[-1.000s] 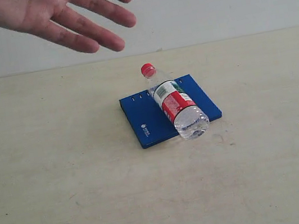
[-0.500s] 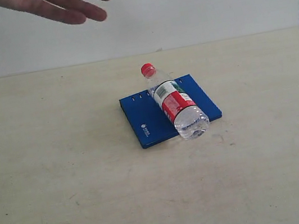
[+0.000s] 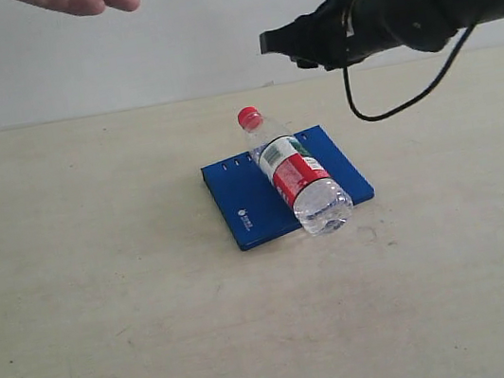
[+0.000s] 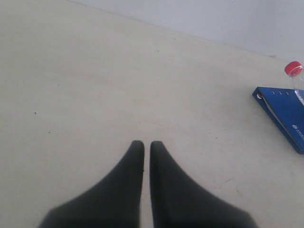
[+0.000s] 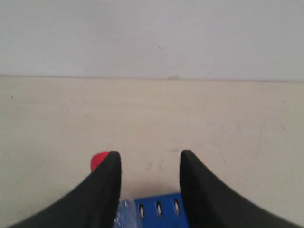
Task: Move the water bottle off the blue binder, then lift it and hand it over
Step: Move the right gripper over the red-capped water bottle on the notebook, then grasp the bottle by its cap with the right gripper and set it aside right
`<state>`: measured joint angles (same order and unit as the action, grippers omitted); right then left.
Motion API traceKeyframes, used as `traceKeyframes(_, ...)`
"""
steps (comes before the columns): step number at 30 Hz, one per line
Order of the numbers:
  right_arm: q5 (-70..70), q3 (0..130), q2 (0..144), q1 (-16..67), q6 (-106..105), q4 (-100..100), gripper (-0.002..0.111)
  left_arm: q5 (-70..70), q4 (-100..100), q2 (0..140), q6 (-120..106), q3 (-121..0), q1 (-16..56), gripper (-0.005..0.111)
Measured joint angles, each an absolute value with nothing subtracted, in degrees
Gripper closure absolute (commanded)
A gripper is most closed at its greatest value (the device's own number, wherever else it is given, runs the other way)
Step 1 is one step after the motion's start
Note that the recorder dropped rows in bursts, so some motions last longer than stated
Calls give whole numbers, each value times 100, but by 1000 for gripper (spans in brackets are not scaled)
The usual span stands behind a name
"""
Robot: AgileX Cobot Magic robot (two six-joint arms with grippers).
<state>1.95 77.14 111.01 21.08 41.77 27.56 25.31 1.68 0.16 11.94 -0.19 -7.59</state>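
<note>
R gripper (image 3: 273,43) jaws apart — hovers over water bottle (image 3: 294,173).

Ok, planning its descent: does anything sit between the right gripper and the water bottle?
No. In the exterior view the right gripper hangs above the water bottle, with only open air between them.

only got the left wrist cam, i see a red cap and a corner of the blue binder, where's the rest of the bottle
Observer: The water bottle lies on its side across the blue binder, with its base sticking out past the edge nearest the exterior camera.
Operator: ok and the other arm, what's it doing
Observer: The right claw is open, up in the air on the bottle's cap side, touching nothing.
</note>
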Motion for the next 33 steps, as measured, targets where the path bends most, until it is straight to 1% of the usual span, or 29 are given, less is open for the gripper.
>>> traceKeyframes(3, 113, 8264, 11537, 2118, 4177, 2756, 56, 2531, 168, 16, 1194, -19, -759, 102)
traceKeyframes(7, 332, 8891, 12120, 2269, 3813, 2756, 52, 2531, 168, 16, 1194, -19, -759, 102)
traceKeyframes(9, 769, 9230, 12419, 2443, 3386, 2756, 52, 2531, 168, 16, 1194, -19, -759, 102)
traceKeyframes(13, 2144, 9859, 12914, 2759, 2742, 2727, 52, 2531, 168, 16, 1194, -19, -759, 102)
traceKeyframes(15, 2381, 10086, 13025, 2805, 2679, 2486, 52, 2531, 168, 16, 1194, -19, -759, 102)
traceKeyframes(19, 2440, 10164, 13082, 2805, 2513, 1988, 52, 2531, 168, 16, 1194, -19, -759, 102)
traceKeyframes(23, 2378, 10175, 13091, 2805, 1996, 1377, 53, 2531, 168, 16, 1194, -19, -759, 102)
traceKeyframes(31, 2716, 10213, 13241, 2805, 977, 0, 53, 2531, 168, 16, 1194, -19, -759, 102)
traceKeyframes(33, 2703, 10213, 13268, 2805, 918, -148, 55, 2531, 168, 16, 1194, -19, -759, 102)
